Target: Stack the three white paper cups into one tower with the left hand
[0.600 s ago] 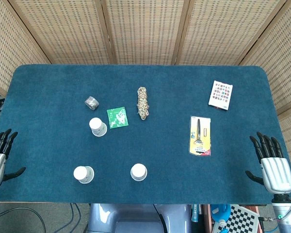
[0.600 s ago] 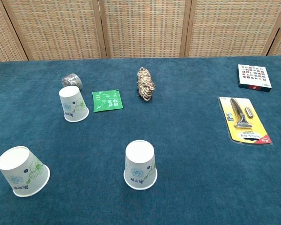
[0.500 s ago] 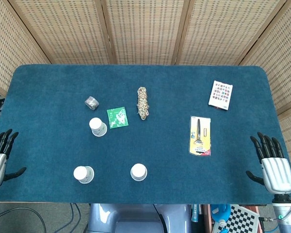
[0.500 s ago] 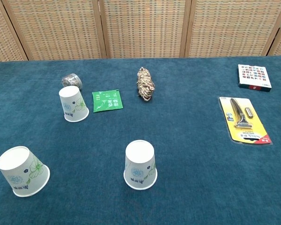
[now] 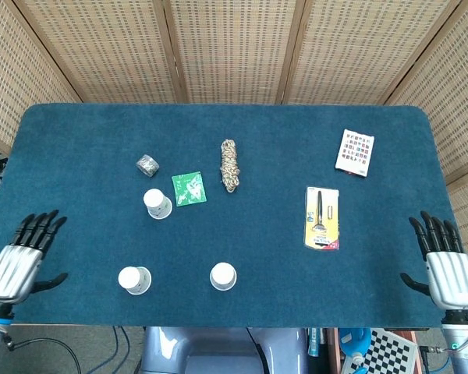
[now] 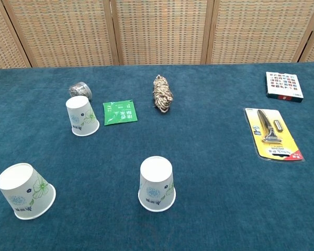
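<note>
Left hand point(image 5: 19, 261) has come inward at lower left, fingers spread, empty; I risk toppling the nearest cup point(image 5: 133, 280).

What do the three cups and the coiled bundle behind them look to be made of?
Cups: apparently thin paper, matte white with a printed pattern and a rolled rim. Bundle: looks like twisted rope of tan fibre with coloured flecks, rough and matte; the fibre type is unclear.
</note>
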{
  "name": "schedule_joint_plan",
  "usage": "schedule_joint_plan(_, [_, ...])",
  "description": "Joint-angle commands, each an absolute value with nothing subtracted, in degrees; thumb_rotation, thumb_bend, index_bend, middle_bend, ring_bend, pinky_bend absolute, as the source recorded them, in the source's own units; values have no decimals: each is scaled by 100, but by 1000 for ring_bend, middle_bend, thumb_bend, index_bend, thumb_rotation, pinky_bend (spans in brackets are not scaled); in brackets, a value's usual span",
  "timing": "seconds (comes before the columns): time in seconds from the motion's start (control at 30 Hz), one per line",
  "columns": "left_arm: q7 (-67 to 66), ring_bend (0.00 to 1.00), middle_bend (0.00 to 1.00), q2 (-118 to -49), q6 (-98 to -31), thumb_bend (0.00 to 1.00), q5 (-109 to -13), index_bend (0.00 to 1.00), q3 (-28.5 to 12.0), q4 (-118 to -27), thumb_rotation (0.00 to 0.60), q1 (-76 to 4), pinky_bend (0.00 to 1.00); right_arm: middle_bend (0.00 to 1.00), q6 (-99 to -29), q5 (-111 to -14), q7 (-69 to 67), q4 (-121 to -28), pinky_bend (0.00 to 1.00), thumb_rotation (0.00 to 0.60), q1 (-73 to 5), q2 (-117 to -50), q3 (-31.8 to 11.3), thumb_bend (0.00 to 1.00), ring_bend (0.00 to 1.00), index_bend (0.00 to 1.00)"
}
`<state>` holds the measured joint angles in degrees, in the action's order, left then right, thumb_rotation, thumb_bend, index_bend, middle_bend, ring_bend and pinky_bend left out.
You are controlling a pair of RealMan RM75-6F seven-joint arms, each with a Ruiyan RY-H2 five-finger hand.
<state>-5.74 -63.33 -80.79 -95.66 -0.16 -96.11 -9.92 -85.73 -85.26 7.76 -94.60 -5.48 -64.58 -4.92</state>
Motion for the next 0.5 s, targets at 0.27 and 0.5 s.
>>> schedule_joint_plan(0.27, [-1268,0,0,-6373,-6253,143,-10239,0,-149,-10849,600,-2494,0,0,-8551,-8502,576,-9457,0,600,-550,-6380,-521,0,0,0])
schedule_joint_plan(0.5, [-1642,0,0,-6958,-5188,143,-9894,0,-412,-10739,600,-3295,3,0,-8513,-8416,532,-9439,0,600,-558,-6369,-557,0,0,0])
